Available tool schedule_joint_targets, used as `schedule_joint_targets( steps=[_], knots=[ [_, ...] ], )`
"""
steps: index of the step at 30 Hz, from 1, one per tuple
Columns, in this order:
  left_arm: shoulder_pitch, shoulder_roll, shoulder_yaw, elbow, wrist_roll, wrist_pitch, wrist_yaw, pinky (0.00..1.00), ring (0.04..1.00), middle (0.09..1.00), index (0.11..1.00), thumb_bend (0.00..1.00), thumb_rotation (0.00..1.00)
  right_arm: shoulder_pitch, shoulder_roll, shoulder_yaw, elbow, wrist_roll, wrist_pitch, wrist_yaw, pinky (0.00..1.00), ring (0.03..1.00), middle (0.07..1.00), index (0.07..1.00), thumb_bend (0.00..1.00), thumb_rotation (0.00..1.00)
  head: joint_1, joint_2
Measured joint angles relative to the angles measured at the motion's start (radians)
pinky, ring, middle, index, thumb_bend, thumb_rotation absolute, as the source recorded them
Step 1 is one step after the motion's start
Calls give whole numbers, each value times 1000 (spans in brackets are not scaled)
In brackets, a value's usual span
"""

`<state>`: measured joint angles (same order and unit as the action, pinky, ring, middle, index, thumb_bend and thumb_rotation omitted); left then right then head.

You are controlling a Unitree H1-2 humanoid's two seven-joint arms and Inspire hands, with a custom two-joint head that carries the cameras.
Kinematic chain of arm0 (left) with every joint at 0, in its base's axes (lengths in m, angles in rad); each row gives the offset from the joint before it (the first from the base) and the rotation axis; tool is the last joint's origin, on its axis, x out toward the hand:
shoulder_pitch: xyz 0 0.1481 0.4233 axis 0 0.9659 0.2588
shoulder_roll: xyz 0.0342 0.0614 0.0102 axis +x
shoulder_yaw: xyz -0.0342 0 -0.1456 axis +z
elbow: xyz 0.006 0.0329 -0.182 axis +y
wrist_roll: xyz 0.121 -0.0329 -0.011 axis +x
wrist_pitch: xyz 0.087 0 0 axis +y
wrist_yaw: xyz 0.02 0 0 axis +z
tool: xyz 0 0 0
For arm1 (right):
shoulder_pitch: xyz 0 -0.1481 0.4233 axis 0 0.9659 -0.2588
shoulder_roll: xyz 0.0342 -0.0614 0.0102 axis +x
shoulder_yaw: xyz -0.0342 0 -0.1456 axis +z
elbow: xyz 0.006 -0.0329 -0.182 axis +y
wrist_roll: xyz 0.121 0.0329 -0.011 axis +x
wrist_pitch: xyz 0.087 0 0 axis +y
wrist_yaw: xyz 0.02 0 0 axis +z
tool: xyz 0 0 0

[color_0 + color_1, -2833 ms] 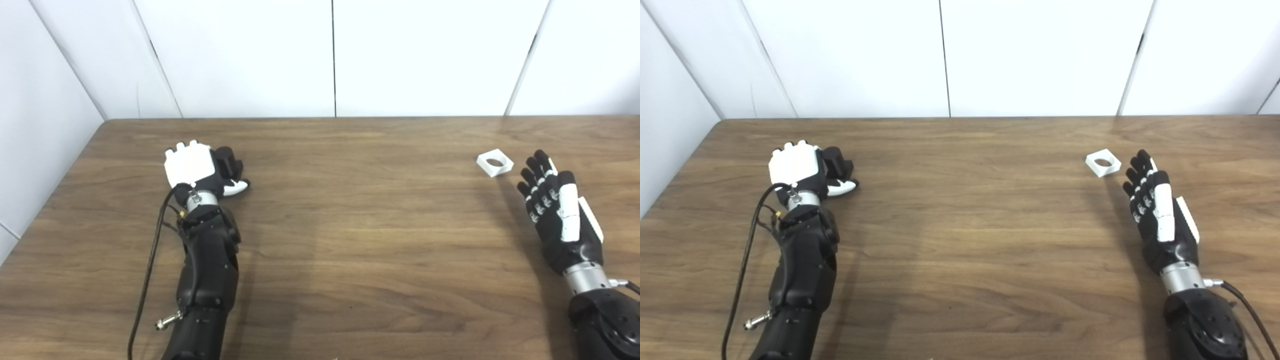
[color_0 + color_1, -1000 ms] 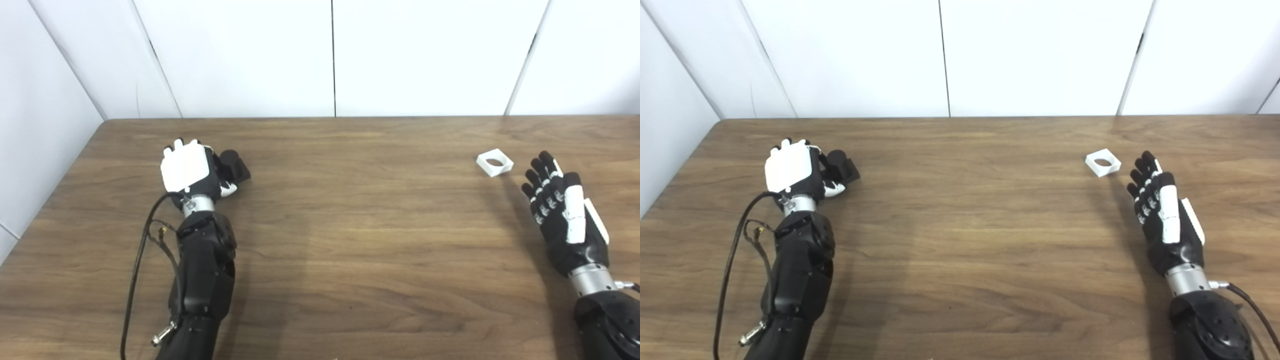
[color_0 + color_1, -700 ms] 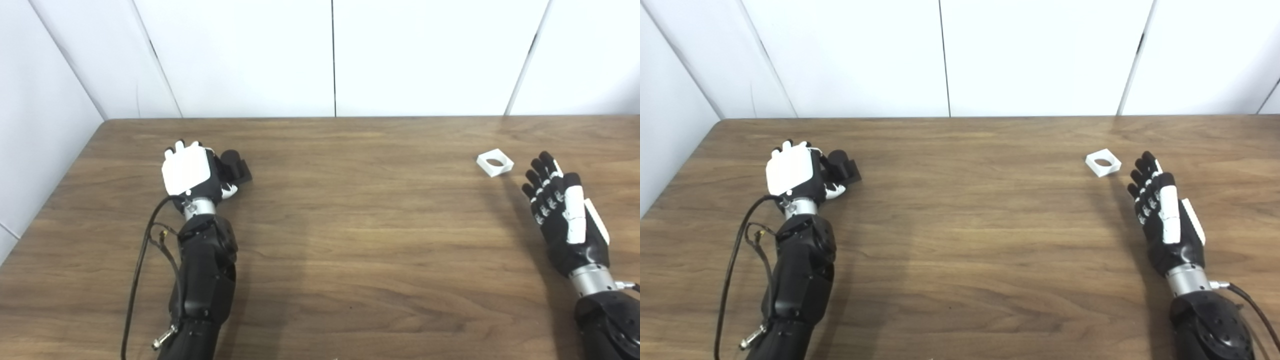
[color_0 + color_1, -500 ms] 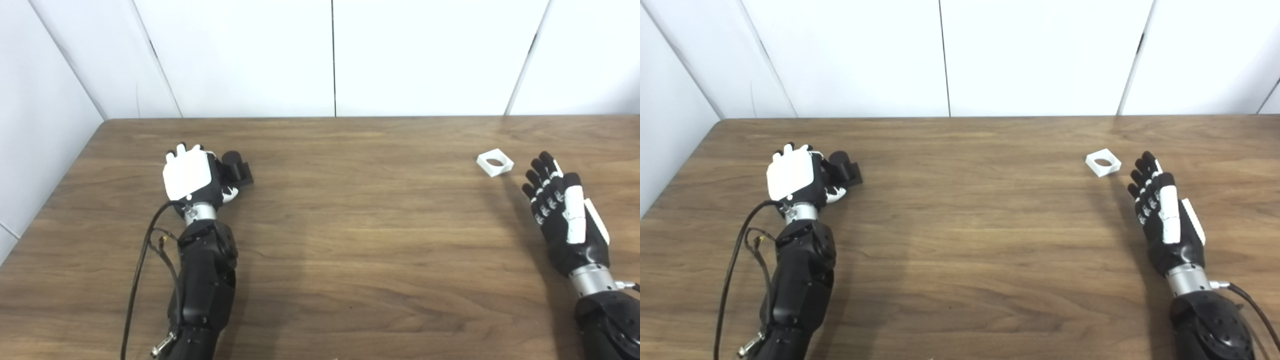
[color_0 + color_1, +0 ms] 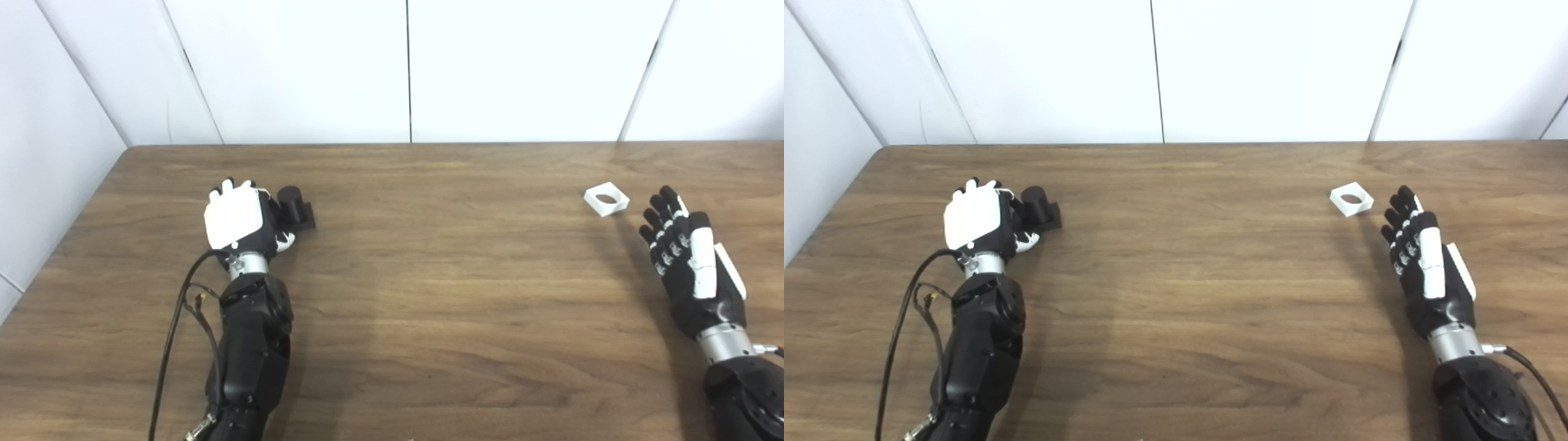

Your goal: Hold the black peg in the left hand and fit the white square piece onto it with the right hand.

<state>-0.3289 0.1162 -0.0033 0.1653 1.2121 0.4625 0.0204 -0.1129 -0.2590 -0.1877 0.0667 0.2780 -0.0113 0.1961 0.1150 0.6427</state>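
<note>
My left hand (image 5: 236, 220) lies back-up at the left of the table, its fingers curled around the black peg (image 5: 293, 205), a short cylinder on a square base that sticks out to the hand's right, low over the wood. The grip side of the peg is hidden by the hand. The white square piece (image 5: 606, 201), with a round hole in it, lies flat on the table at the far right. My right hand (image 5: 689, 263) rests just right of and nearer than it, open with fingers straight, not touching it.
The brown wooden table (image 5: 429, 275) runs to white wall panels at the back and left. A black cable (image 5: 174, 324) loops beside my left forearm.
My left hand has slid right and slightly nearer, carrying the black peg with it. The right hand drew back a little 2.8 s ago and has held still since. The white piece has not moved.
</note>
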Motion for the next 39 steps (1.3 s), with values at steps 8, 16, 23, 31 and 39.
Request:
schedule_joint_targets(
  steps=[8, 16, 23, 31, 39],
  knots=[
    [33, 11, -41, -33, -29, 0, 21, 964, 1000, 900, 486, 521, 56, 0, 0, 1, 0, -5, 3, -2, 1000, 1000, 1000, 1000, 596, 1000, -5, 0],
    [71, 18, -72, -83, -46, 0, 22, 967, 999, 905, 487, 521, 55, 0, 1, 1, -1, -5, 5, 0, 1000, 1000, 1000, 1000, 585, 1000, -12, 3],
    [116, 20, -99, -152, -66, 0, 3, 956, 1000, 903, 487, 519, 57, 4, 1, 4, -7, -5, 8, -1, 1000, 1000, 1000, 1000, 592, 1000, -20, 5],
    [161, 23, -164, -215, -65, 0, -3, 969, 991, 898, 488, 518, 59, 13, 5, 10, -22, -11, 18, -2, 1000, 1000, 1000, 1000, 587, 1000, -26, 5],
    [184, 17, -225, -250, -40, 0, -13, 957, 986, 896, 490, 517, 61, 14, 7, 10, -24, -12, 32, -6, 1000, 1000, 1000, 1000, 587, 1000, -37, 6]
  ],
)
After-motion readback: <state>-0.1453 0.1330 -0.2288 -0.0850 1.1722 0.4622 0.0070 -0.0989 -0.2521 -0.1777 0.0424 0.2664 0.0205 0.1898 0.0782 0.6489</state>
